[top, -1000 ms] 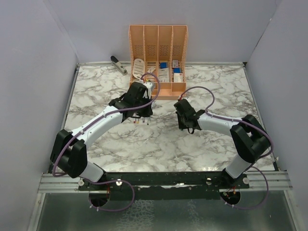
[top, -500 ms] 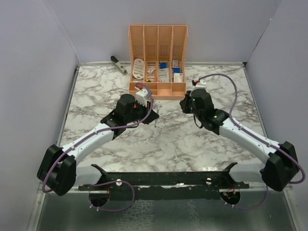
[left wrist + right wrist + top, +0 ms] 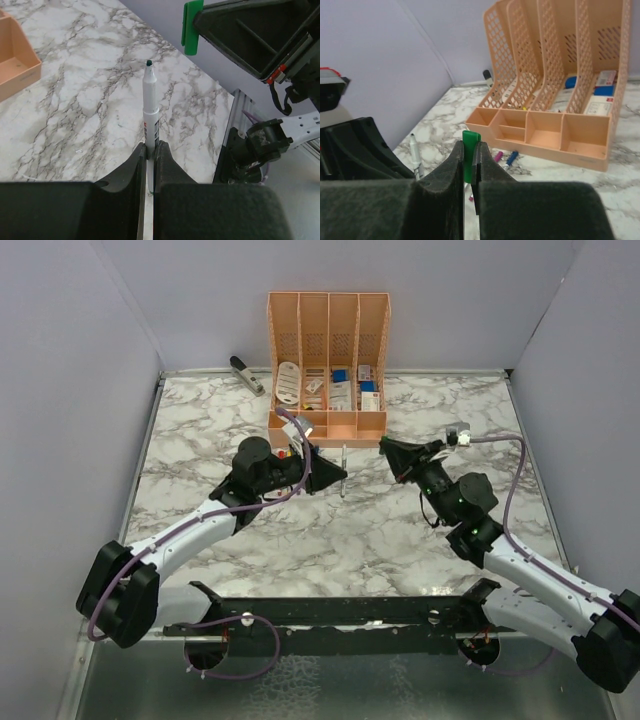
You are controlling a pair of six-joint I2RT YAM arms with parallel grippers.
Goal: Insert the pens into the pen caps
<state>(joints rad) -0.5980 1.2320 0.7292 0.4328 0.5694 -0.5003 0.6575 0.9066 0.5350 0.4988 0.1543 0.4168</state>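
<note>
My left gripper (image 3: 338,477) (image 3: 150,148) is shut on a pale grey-white pen (image 3: 150,107) with a dark green tip; the pen (image 3: 343,468) sticks out past the jaws above the table. My right gripper (image 3: 385,446) (image 3: 469,153) is shut on the green pen cap (image 3: 471,139), which also shows in the left wrist view (image 3: 192,27). The two grippers face each other a short way apart, with the cap beyond and to the right of the pen tip. The right wrist view shows the held pen (image 3: 414,154) at its left. A magenta cap (image 3: 497,156) and a blue cap (image 3: 512,157) lie on the table by the organiser.
An orange mesh desk organiser (image 3: 328,360) (image 3: 555,75) with small front trays stands at the back centre. A grey stapler (image 3: 246,374) lies at the back left. Grey walls enclose the marble table (image 3: 200,430) on three sides.
The left gripper has turned to point right, with the pen lifted off the table. The right arm has stretched out to the right and turned its gripper left, towards the pen.
</note>
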